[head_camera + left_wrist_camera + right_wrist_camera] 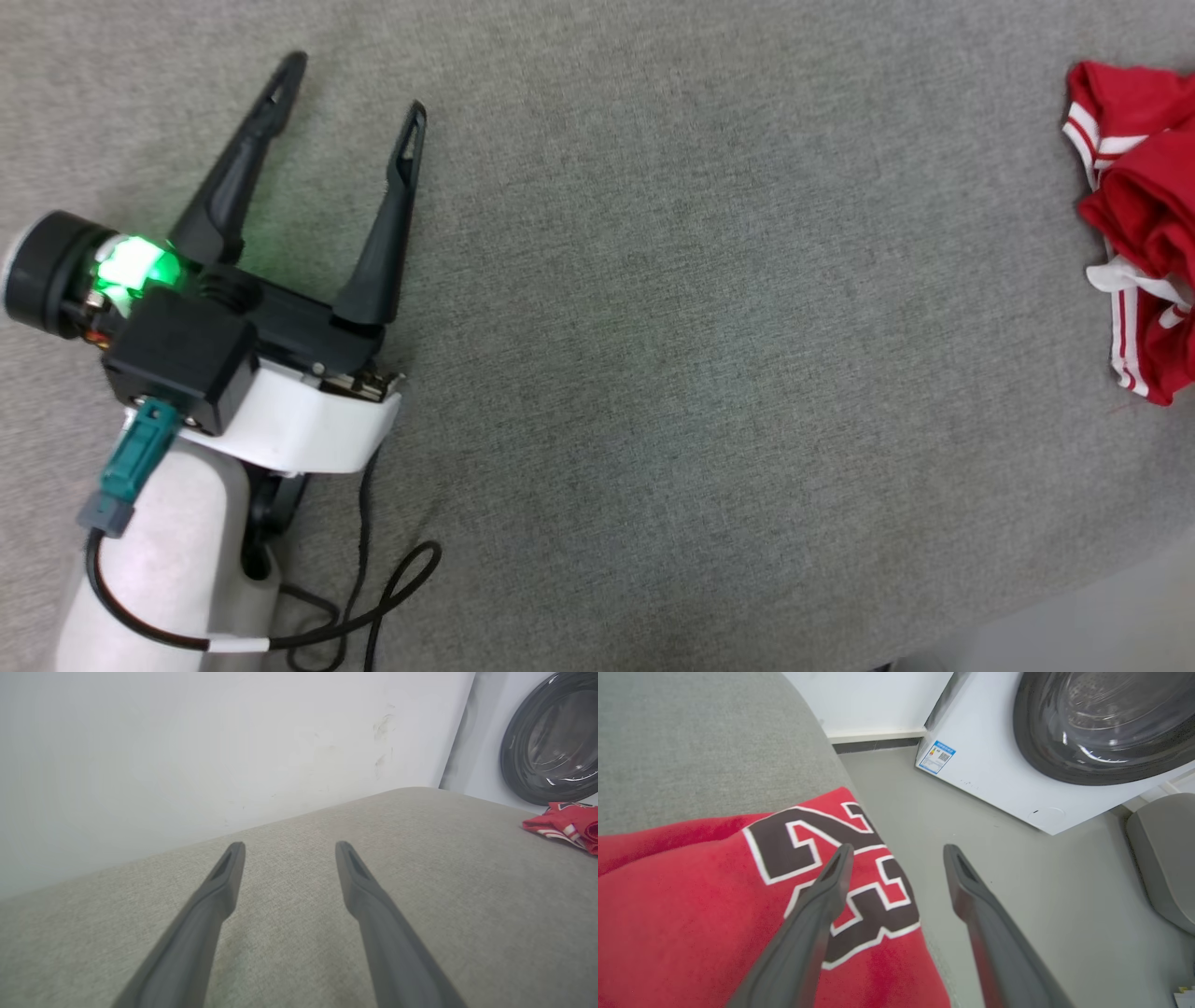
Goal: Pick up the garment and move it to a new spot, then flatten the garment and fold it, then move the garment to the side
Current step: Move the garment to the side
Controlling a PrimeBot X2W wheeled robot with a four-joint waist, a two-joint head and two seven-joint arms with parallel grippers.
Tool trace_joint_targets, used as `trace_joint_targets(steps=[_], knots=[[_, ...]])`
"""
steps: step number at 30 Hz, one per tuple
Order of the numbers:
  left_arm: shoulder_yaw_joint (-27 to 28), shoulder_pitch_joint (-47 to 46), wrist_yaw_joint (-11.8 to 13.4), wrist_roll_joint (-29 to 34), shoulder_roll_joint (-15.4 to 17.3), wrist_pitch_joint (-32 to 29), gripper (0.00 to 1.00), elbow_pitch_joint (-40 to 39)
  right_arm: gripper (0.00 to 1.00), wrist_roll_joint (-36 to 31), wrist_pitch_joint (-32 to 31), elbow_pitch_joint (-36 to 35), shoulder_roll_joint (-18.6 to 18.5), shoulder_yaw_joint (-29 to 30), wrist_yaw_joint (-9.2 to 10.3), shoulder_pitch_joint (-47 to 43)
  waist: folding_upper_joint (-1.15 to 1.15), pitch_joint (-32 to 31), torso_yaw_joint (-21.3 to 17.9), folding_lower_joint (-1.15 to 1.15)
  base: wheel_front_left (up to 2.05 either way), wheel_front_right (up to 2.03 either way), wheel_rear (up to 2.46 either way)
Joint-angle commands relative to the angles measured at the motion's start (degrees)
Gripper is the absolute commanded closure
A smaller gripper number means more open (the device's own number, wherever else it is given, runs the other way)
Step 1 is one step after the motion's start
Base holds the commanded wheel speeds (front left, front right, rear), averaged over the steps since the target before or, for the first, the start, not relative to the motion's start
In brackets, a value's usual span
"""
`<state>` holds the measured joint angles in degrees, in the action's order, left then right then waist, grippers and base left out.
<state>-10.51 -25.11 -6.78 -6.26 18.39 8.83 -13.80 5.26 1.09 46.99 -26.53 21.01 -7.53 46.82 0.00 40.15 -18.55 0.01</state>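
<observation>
The right gripper (899, 849) stood with its two dark fingers spread wide and nothing between them. In the right wrist view its left finger (817, 914) crossed over the shirt's numerals (775, 844) and the other hung over the pale floor (1017, 882). The left gripper (355, 89) was likewise spread and empty at the left of the head view, its fingers (210, 905) above bare grey fabric.

The red shirt (691, 905) filled the lower left of the right wrist view. It was soft, fuzzy red cloth bearing a black "23" outlined in white, lying at the edge of the grey padded surface (691, 742) beside the floor. In the head view the shirt (1144, 215) sat bunched in folds at the right edge of the frame, with white patches and red-and-white striped trim showing, well apart from the left gripper. In the left wrist view the shirt (565, 823) lay at the far right on the surface.

A white washing machine (994, 779) with a dark round door stood at the upper right, beyond the surface
</observation>
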Motion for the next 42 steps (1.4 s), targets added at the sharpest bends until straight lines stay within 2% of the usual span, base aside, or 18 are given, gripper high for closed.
trace_joint_targets(steps=[1, 8, 11, 15, 23, 32, 38, 42], knots=[[-0.2, 0.63, 0.24, -0.16, -0.27, 0.56, 0.0, 0.46, 0.0, -1.18, 1.58, 0.44, -0.87, 0.91, 0.09, 0.93, 0.0, -1.43, 0.54, -0.01, 0.0, 0.0, 0.0], [-0.72, 4.07, 1.86, -1.65, -2.47, 3.22, 0.0, 5.23, 0.0, -5.4, 10.72, 3.27, -2.09, 5.35, 0.09, -1.36, 0.0, -8.51, 3.04, -0.01, 0.0, 0.0, 0.0], [-0.63, 6.1, 2.76, -2.29, -3.65, 4.33, 0.0, 7.78, 0.0, -4.27, 12.8, 3.05, -2.26, 4.45, 0.09, -3.39, 0.0, -12.2, 4.18, -0.01, 0.0, 0.0, 0.0], [-0.16, 8.91, 3.89, -3.6, -5.25, 5.4, 0.0, 10.69, 0.0, -2.09, 13.81, 0.14, -0.32, 2.15, 0.09, -8.01, 0.0, -16.34, 5.63, -0.01, 0.0, 0.0, 0.0], [1.31, 14.07, 5.81, -5.05, -7.21, 6.25, 0.0, 13.87, 0.0, 1.12, 14.03, -12.75, 6.76, -3.29, 0.09, -20.08, 0.0, -22.91, 7.96, -0.01, 0.0, 0.0, 0.0], [2.57, 18.24, 6.19, -5.81, -8.72, 6.45, 0.0, 16.51, 0.0, 0.63, 11.18, -29.55, 16.82, -7.9, 0.08, -33.9, 0.0, -28.9, 11.06, -0.01, 0.0, 0.0, 0.0], [3.97, 21.32, 6.51, -6.04, -9.83, 6.39, 0.0, 17.45, 0.0, 1.24, 7.74, -38.88, 20.71, -11.82, 0.08, -40.52, 0.0, -32.31, 13.47, -0.01, 0.0, 0.0, 0.0], [4.78, 22.92, 6.36, -5.82, -10.15, 6.35, 0.0, 18.49, 0.0, 1.19, 6.29, -44.18, 22.01, -14.85, 0.08, -44.34, 0.0, -34.36, 15.38, -0.01, 0.0, 0.0, 0.0]])
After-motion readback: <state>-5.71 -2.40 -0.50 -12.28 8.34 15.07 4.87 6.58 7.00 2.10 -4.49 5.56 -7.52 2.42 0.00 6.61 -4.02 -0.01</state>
